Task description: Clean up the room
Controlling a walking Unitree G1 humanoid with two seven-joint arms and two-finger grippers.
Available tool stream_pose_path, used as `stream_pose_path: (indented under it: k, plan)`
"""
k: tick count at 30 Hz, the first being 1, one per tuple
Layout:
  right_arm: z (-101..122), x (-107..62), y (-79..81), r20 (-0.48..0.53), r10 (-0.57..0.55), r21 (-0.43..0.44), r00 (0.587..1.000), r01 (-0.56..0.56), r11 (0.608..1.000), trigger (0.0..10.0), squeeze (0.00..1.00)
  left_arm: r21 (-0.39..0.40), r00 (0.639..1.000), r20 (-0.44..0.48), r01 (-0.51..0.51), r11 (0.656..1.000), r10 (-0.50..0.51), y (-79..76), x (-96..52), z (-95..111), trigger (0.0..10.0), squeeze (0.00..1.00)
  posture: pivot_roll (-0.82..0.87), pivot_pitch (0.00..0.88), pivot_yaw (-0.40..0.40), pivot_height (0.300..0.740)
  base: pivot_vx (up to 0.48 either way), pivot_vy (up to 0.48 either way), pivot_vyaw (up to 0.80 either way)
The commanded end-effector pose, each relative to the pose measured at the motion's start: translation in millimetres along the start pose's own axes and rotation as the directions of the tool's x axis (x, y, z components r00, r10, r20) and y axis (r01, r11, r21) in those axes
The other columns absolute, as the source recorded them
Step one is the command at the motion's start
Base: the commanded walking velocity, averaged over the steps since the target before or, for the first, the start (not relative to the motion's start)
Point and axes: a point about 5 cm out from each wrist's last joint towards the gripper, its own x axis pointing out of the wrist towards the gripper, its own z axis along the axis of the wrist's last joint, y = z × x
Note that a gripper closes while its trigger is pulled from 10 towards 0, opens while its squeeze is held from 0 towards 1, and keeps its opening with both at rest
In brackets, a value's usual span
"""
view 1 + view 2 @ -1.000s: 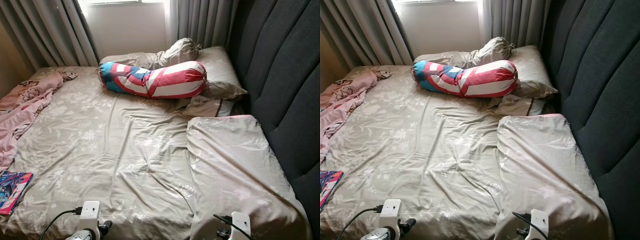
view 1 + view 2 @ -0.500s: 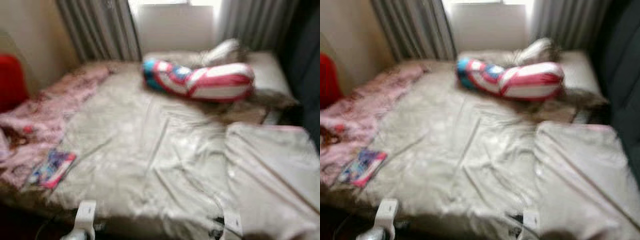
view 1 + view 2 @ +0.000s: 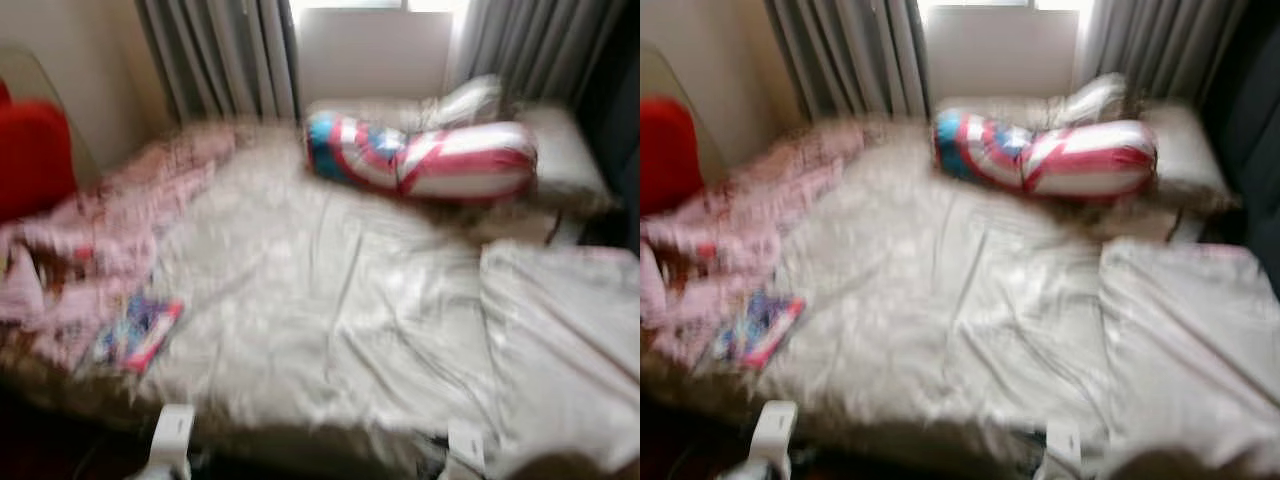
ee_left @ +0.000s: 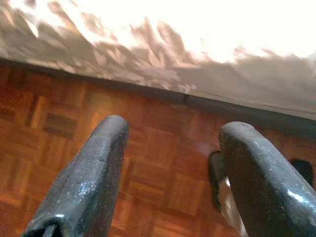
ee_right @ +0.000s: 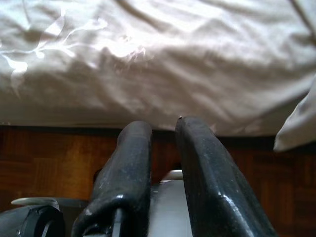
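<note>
Floor, drapes and padding, all blurred.
Reddish parquet floor (image 4: pixel 148 163) lies directly beyond the left gripper (image 4: pixel 175 128), the bed's edge directly beyond the right gripper (image 5: pixel 163 127). Far ahead of both hang grey curtains (image 3: pixel 225 60) flanking a bright window (image 3: pixel 375 4). A dark padded headboard (image 3: pixel 1255 130) stands on the right gripper's side, a red shape (image 3: pixel 35 155) on the left's.

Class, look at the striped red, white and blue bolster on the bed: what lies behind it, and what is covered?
Behind the striped bolster lie beige pillows and a bunched beige bundle, then curtains. The bolster covers their lower parts; blur hides finer detail.
</note>
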Motion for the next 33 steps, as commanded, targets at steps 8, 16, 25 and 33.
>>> stream_pose_path:
  k: [8, 16, 25, 33]
  plan:
    - [-1.3, -0.7, -7.8, -0.01, -0.028, 0.008, 1.0, 0.028, 1.0, 10.0, 0.0, -0.005, 1.0, -0.014, 0.011, 1.0, -0.011, -4.0, 0.4, -2.3, 10.0, 0.0, -0.1, 0.0, 0.053, 0.74, 0.0, 0.407, 0.0]
    - [-1.1, -0.7, -8.1, -0.008, -0.033, 0.016, 0.999, 0.033, 0.999, 10.0, 0.0, -0.006, 1.0, -0.013, 0.008, 1.0, -0.008, -4.3, 0.6, -2.2, 10.0, 0.0, -0.1, 0.0, 0.05, 0.74, 0.0, 0.411, 0.0]
    - [-0.3, -0.5, -8.1, -0.007, -0.034, 0.014, 0.999, 0.034, 0.999, 10.0, 0.0, -0.006, 1.0, -0.013, 0.01, 1.0, -0.01, -4.6, 0.7, -1.6, 10.0, 0.0, -0.1, 0.0, 0.049, 0.74, 0.0, 0.415, 0.0]
    - [-0.1, -0.6, -8.2, -0.004, -0.034, 0.014, 0.999, 0.035, 0.999, 10.0, 0.0, -0.006, 1.0, -0.013, 0.01, 1.0, -0.01, -4.6, 0.7, -1.7, 10.0, 0.0, -0.1, 0.0, 0.048, 0.74, 0.0, 0.416, 0.0]
